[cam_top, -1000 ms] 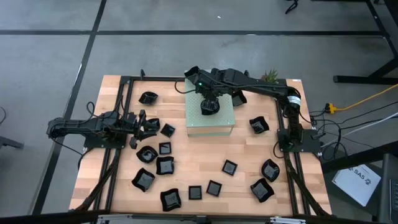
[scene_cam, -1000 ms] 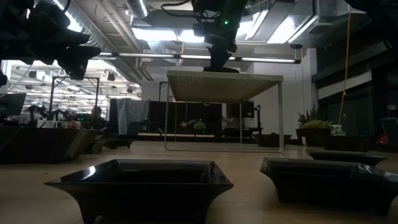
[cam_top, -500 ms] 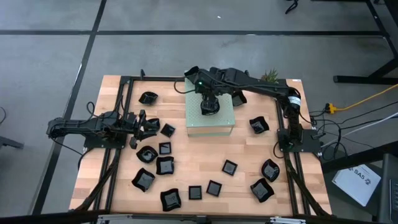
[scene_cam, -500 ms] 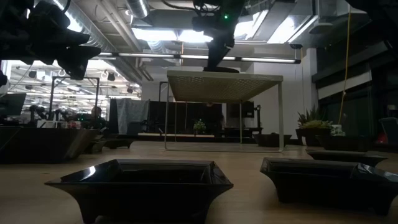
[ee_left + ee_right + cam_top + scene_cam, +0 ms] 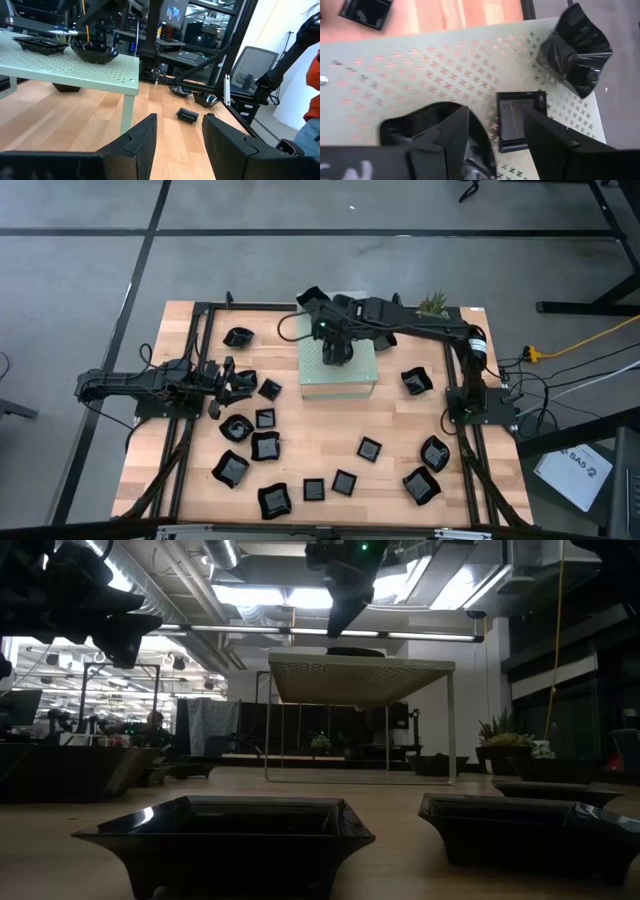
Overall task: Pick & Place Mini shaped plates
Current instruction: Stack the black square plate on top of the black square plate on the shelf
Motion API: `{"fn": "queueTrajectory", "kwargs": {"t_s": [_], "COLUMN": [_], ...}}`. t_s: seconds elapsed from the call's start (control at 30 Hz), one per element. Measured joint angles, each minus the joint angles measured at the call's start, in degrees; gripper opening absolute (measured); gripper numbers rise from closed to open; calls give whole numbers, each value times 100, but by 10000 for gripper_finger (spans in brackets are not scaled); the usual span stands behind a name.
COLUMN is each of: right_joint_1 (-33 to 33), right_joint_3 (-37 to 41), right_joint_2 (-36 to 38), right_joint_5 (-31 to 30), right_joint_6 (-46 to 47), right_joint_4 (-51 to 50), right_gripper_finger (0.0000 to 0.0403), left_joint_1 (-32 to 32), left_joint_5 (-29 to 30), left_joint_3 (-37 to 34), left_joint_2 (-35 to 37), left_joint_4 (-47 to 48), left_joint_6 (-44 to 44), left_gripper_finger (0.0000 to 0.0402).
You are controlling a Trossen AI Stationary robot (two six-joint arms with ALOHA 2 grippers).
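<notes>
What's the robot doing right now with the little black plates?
Right gripper open above the pale green perforated box, a round black dish just below it. Left gripper open, empty, well above the table. Nothing in the way.

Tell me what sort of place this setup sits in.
Probably a robotics lab or open workshop. The wooden table stands on a bare concrete floor, the low view shows exposed ceiling pipes and strip lights, and an office chair sits beyond the table.
</notes>
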State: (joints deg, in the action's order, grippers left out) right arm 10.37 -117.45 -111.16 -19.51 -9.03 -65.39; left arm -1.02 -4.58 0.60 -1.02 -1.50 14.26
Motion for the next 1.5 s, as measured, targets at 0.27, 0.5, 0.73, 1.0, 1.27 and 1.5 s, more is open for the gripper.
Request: {"fn": "queueTrajectory", "kwargs": {"t_s": [0.27, 0.5, 0.73, 1.0, 1.27, 1.5], "right_joint_1": [-535, -1109, -1608, -1962, -2203, -2458], "right_joint_3": [0, 0, 115, 251, 251, 251], "right_joint_2": [80, 77, 69, 63, 14, 14], "right_joint_5": [-148, -147, -144, -144, -140, -133], "right_joint_6": [477, 1027, 1161, 1210, 1486, 1495], "right_joint_4": [-17, -26, 228, 484, 481, 469], "right_gripper_finger": [185, 185, 184, 184, 184, 184], "left_joint_1": [2, 0, 1, 2, 1, 1], "left_joint_5": [2, 2, 2, 1, 1, 2], "left_joint_3": [0, 2, 2, 1, 1, 1], "left_joint_2": [0, 0, 0, 1, 0, 0], "left_joint_4": [0, 0, 0, 0, 0, 0], "left_joint_6": [0, 0, 0, 0, 0, 0], "left_gripper_finger": [152, 152, 152, 152, 152, 152]}}
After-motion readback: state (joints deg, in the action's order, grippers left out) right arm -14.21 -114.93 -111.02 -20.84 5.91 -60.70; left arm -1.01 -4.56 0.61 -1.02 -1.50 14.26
